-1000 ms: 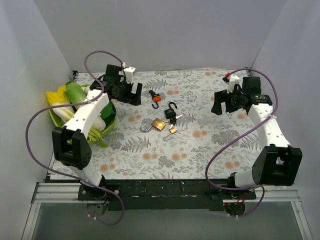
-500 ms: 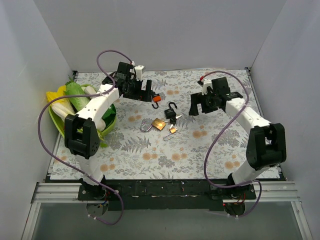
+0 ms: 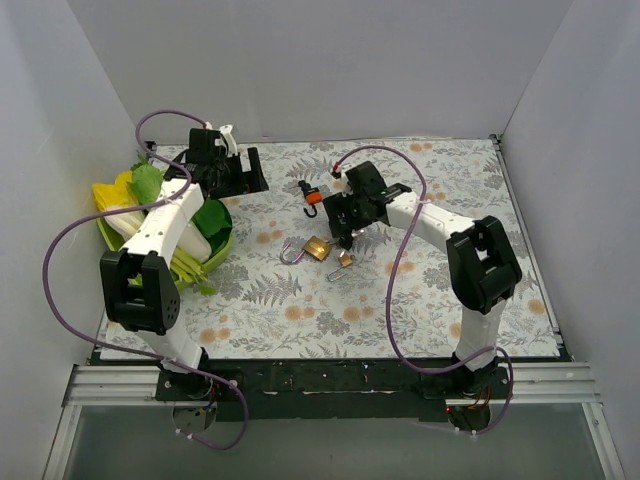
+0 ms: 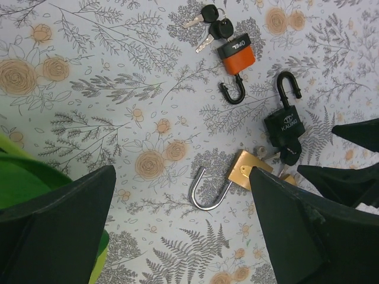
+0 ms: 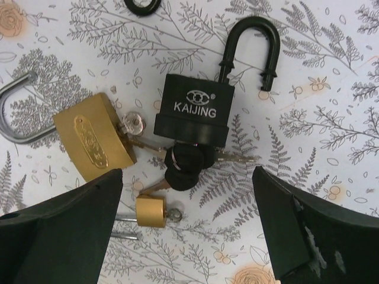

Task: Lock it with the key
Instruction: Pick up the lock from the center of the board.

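A black padlock (image 5: pixel 192 112) lies on the floral cloth with its shackle (image 5: pixel 249 47) swung open. Its black-headed keys (image 5: pixel 186 165) stick out below the body. My right gripper (image 5: pixel 185 189) hovers open just above these keys, one finger on either side of them and touching nothing. In the top view this gripper (image 3: pixel 345 215) covers most of that lock. Further back and to the left, my left gripper (image 3: pixel 245 172) hangs open and empty, looking down on the locks from a distance (image 4: pixel 182 195).
A large brass padlock (image 5: pixel 92 139) with an open steel shackle and a small brass padlock (image 5: pixel 150 211) lie left of the keys. An orange-and-black padlock (image 4: pixel 237 50) with keys lies farther back. A green bowl (image 3: pixel 223 243) of vegetables stands at the left wall.
My right arm has swung left from the right side to above the black padlock. My left gripper moved toward the centre, then back toward the rear left corner. Both stayed open.
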{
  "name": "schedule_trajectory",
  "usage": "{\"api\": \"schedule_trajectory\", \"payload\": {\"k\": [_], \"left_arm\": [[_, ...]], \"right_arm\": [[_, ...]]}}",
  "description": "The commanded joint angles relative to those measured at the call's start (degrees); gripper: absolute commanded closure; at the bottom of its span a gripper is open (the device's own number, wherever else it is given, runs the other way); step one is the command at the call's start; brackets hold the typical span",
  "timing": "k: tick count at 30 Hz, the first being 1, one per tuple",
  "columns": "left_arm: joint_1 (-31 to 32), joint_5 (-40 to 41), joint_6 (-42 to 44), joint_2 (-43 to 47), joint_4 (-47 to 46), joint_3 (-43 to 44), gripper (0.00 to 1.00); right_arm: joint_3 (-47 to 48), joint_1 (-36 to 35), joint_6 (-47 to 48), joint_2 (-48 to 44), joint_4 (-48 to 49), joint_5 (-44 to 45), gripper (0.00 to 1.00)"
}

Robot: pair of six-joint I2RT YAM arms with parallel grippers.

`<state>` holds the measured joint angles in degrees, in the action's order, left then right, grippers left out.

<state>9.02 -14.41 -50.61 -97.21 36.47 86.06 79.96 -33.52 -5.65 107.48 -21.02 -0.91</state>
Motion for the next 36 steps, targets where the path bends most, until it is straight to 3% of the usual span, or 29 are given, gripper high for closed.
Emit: {"api": "schedule_trajectory", "payload": {"k": [1, 5, 20, 26, 29, 30, 32, 33, 34, 36], "left_arm": [[0.48, 2.47, -5.11, 8.77, -7.1, -4.05, 0.02], [0.48, 1.32, -6.87, 13.09, -13.25, -10.02, 0.02], [0.48, 4.48, -6.87, 15.38, -16.16, -13.9, 0.02], [0.48, 6.68, -6.87, 14.77, -15.64, -13.99, 0.02], [0.48, 4.93, -6.96, 14.77, -15.46, -13.73, 0.02], [0.48, 4.05, -6.87, 14.77, -15.55, -13.64, 0.02], [0.48, 2.04, -6.78, 14.51, -15.38, -13.47, 0.02], [0.48, 1.15, -6.78, 14.42, -15.11, -13.12, 0.02], [0.48, 0.19, -5.56, 14.33, -15.02, -12.94, 0.02], [0.48, -3.77, -3.72, 14.41, -15.2, -12.76, 0.02]], "right_arm": [[4.41, -1.28, -1.38, 2.55, 3.09, 7.66, 0.02], [6.17, -2.43, -1.29, 4.75, 3.96, 10.22, 0.03], [12.22, -3.75, -1.56, 13.98, 2.56, 12.24, 0.08], [12.06, -3.75, -0.94, 14.69, 2.21, 11.55, 0.27], [10.83, -3.49, -1.29, 13.81, 2.21, 9.61, 0.45], [10.57, -3.48, -1.03, 13.46, 2.29, 9.26, 0.56], [10.47, -2.87, 0.02, 12.67, 1.6, 8.91, 0.69], [10.91, -2.61, 0.55, 12.49, 1.07, 8.38, 0.87], [12.57, -1.82, 2.03, 12.14, 0.28, 7.07, 0.98], [14.95, -1.11, 3.97, 11.61, -3.32, 5.66, 0.99]]}}
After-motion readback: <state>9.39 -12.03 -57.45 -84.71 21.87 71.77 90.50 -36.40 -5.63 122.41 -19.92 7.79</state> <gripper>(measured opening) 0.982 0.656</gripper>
